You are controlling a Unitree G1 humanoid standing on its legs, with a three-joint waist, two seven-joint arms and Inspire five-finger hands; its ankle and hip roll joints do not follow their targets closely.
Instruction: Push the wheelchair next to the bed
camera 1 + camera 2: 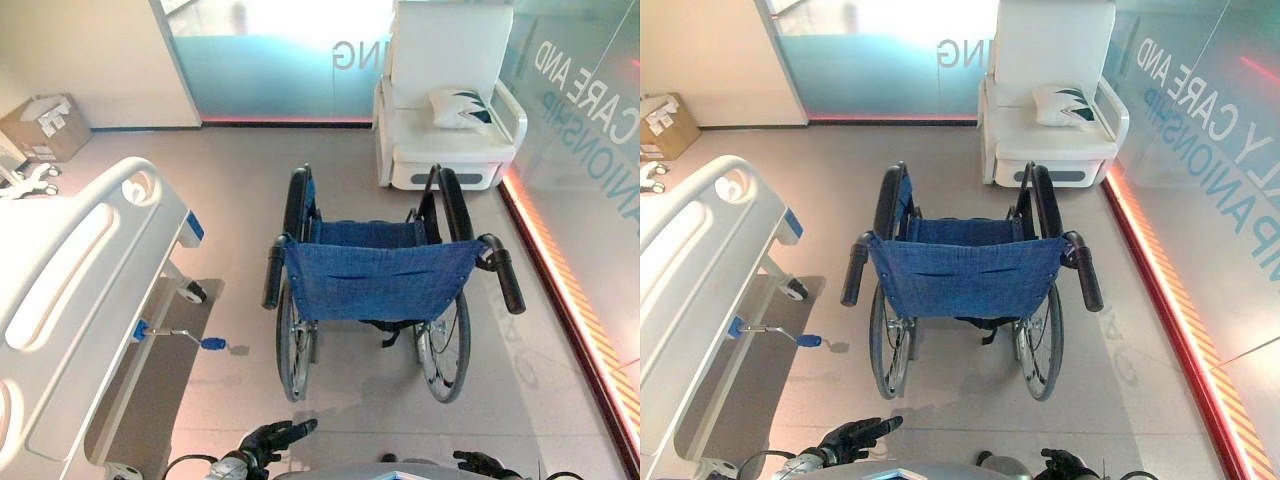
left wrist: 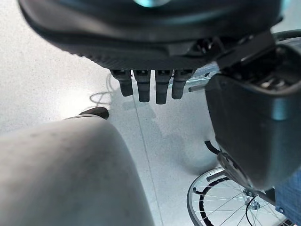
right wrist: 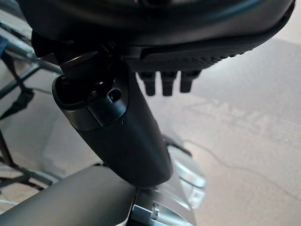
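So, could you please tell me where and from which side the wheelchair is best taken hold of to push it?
Probably by the two black push handles at the top of the blue backrest. They point back toward the robot, so come from behind the wheelchair, one robot hand closing round each. The left robot hand and right robot hand sit low behind it, open and holding nothing.

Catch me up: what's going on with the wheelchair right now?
The wheelchair stands on the floor in front of the robot, its back towards it, with nothing holding it. The bed is off to the robot's left and a white armchair stands beyond the wheelchair. Both hands are low and short of the push handles: the left hand and the right hand hang open and hold nothing. The push has not started yet.
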